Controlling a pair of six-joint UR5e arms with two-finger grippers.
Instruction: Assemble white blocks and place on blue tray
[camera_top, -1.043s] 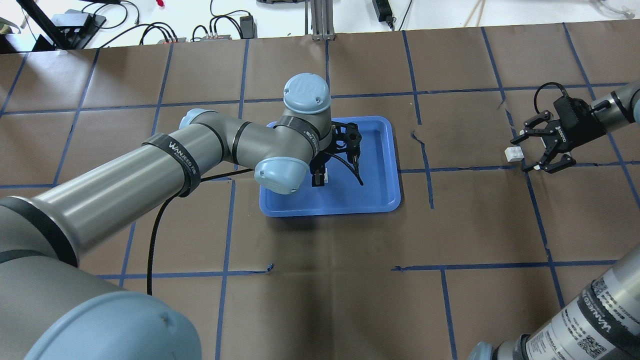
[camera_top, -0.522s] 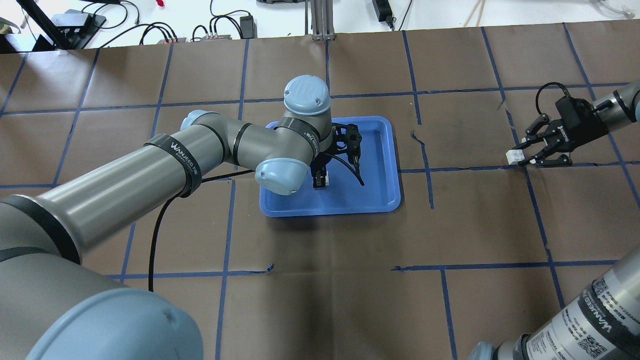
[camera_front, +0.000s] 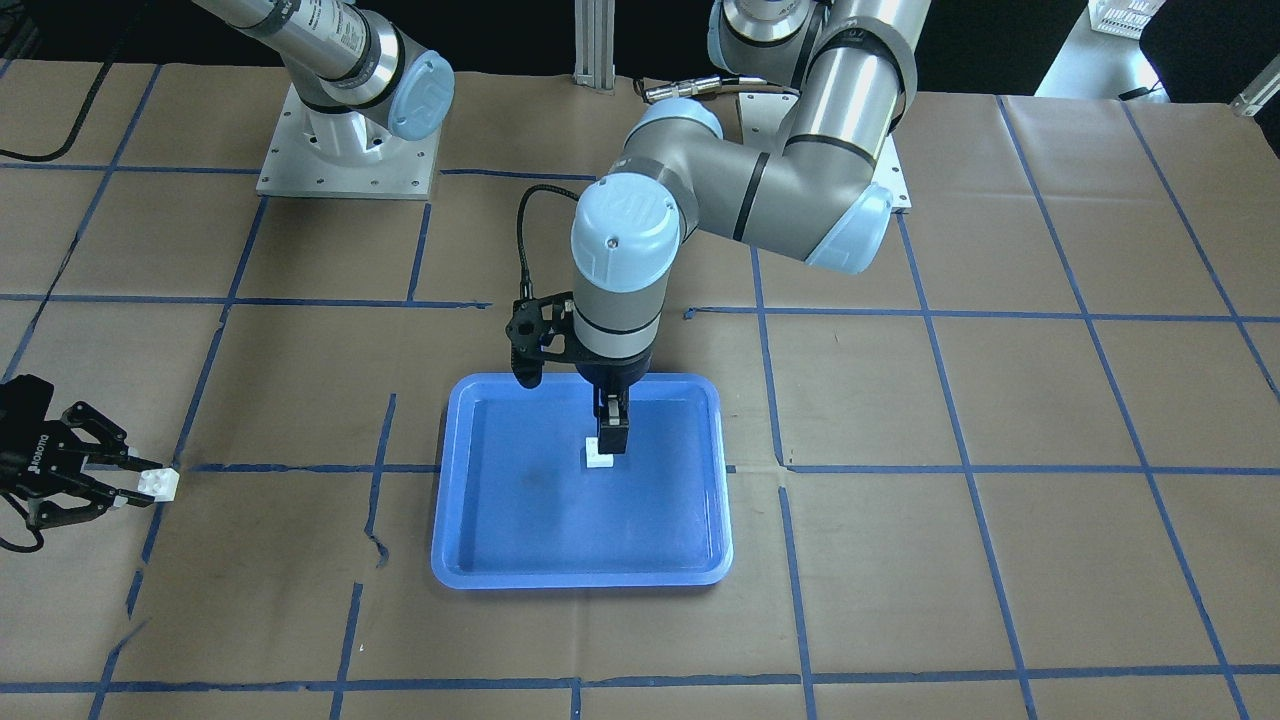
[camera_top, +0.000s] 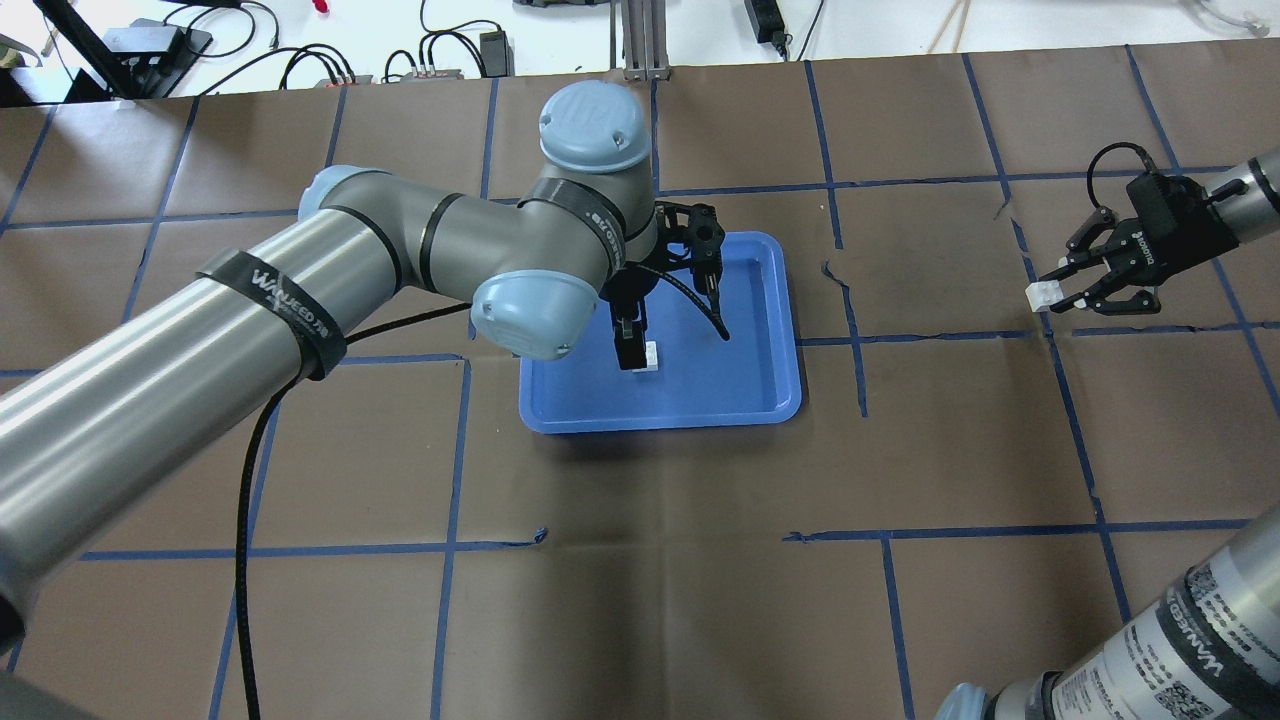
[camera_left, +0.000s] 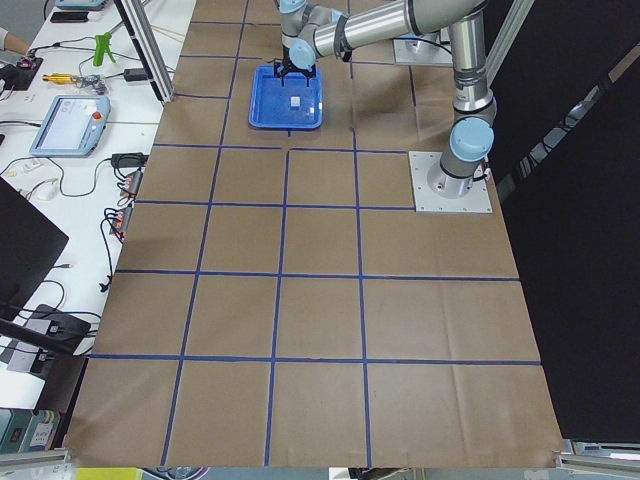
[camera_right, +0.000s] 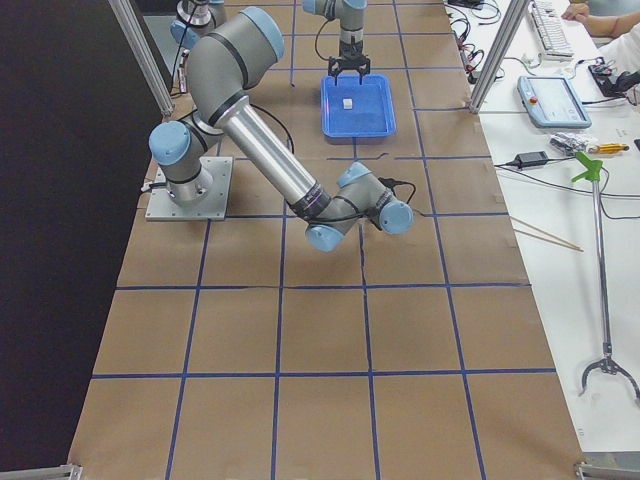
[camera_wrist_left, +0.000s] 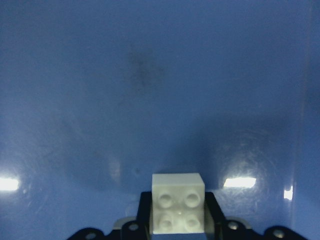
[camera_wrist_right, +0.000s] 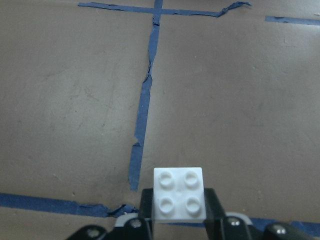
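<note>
Studs, four round and glossy, crown the left block (camera_wrist_left: 178, 204) below my open left gripper (camera_front: 612, 438); only the wrist view shows them, while the front view gives a plain white cube. Beyond those fingers (camera_wrist_left: 212, 214) spreads the blue tray (camera_wrist_left: 150, 75), smooth plastic, scuffed and glare-spotted; the brick rests on it. My right gripper (camera_top: 1050, 292) clamps the right block (camera_wrist_right: 179, 194), the same square moulded brick, over matte brown paper (camera_wrist_right: 240, 90) crossed ahead by torn blue tape (camera_wrist_right: 145, 100), well apart from the tray.
</note>
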